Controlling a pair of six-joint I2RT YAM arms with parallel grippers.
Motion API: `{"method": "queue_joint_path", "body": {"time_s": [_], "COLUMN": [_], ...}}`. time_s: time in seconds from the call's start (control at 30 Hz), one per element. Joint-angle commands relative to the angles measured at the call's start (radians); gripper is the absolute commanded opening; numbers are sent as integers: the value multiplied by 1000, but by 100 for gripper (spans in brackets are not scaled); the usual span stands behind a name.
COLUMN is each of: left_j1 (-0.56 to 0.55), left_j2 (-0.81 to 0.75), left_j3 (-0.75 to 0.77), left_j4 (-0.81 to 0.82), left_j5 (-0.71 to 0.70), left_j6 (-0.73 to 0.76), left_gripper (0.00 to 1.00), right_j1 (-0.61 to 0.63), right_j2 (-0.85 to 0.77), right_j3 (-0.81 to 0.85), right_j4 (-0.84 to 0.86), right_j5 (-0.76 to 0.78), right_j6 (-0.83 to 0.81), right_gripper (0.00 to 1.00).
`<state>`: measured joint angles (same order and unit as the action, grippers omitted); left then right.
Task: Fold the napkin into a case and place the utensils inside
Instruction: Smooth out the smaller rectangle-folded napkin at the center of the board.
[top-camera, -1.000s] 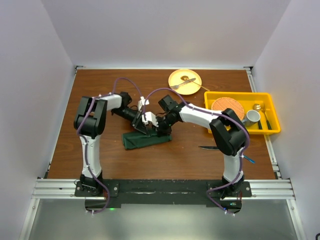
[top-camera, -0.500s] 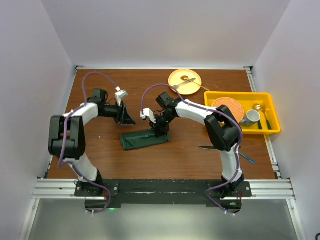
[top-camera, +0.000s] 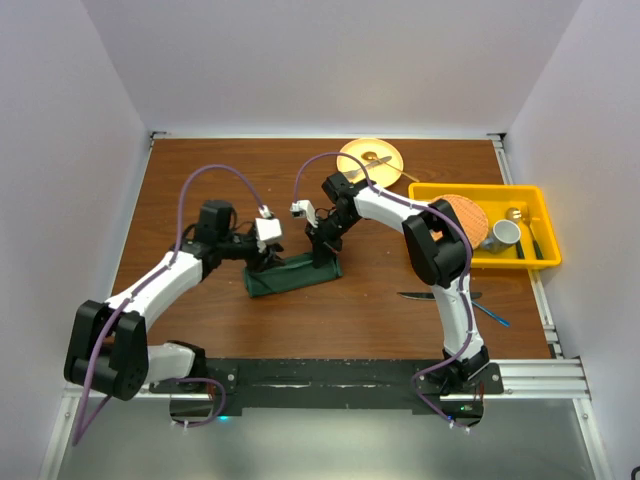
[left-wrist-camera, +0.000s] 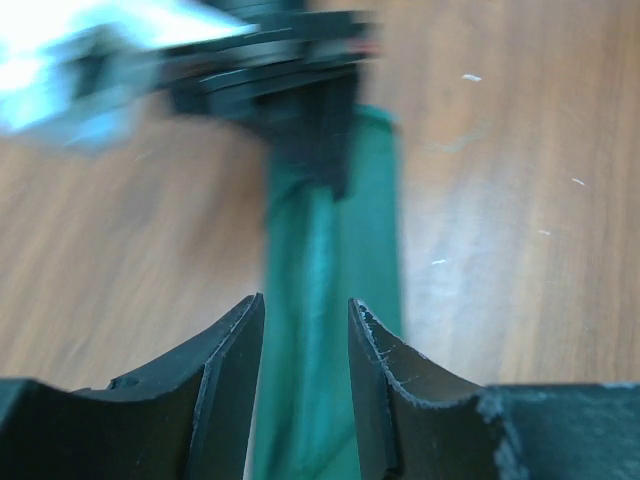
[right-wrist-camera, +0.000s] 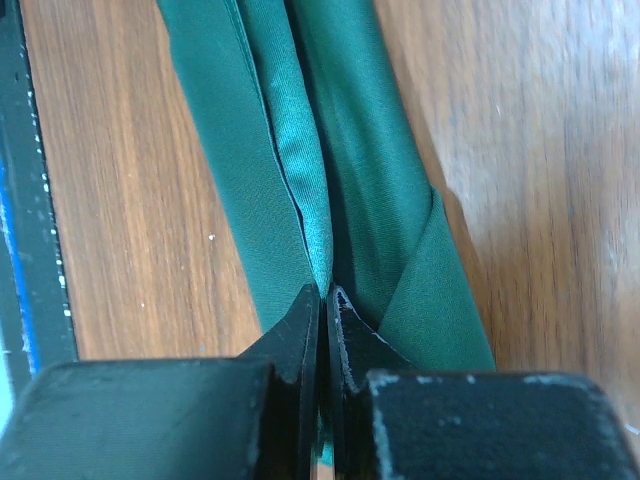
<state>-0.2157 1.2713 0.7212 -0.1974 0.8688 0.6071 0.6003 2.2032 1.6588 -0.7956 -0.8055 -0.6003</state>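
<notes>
- Napkin (top-camera: 293, 277): folded to a narrow green strip, flat on table (top-camera: 200, 190), centre.
- Right gripper (right-wrist-camera: 322, 292): jaws pinched tight on a raised fold at strip's right end.
- Left gripper (left-wrist-camera: 305, 305): jaws partly open over strip's left end, holding nothing.
- Knife (top-camera: 415, 295), blue fork (top-camera: 491, 316): on table by right arm's base, well apart from napkin.

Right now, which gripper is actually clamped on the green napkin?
The right gripper, with its jaws shut on a fold of the napkin. The left gripper is open over the other end.
</notes>
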Motion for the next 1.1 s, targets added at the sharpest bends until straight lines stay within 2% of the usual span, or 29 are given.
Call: {"method": "queue_joint_path", "body": {"time_s": [0.0,0.13,0.23,0.47,0.5,0.87,1.07], "left_j1": [-152,-281,-323,-343,-343,-344,-346], "left_j2": [3,83,167,289,296,280,332], "left_j3": [-28,-3,40,96,99,66,104], "left_j4": [148,182,182,182,225,305,274], "left_j5": [-135,-229,-272,-323,-333,-366,-350], "left_j6": [54,36,36,53,51,82,89], "left_gripper": [44,44,44,44,44,44,43], "right_j1": [-13,-23,-31,-42,-43,-48,-50], "right_j2": [9,18,21,16,15,26,26], "right_j3": [55,55,55,47,47,47,50], "right_j4": [-45,-42,-44,-43,-44,-51,-48], "right_j5": [-76,-93,-103,-103,-104,-118,-123], "right_j6": [51,66,77,66,63,65,69], "right_gripper": [0,0,0,0,0,0,0]}}
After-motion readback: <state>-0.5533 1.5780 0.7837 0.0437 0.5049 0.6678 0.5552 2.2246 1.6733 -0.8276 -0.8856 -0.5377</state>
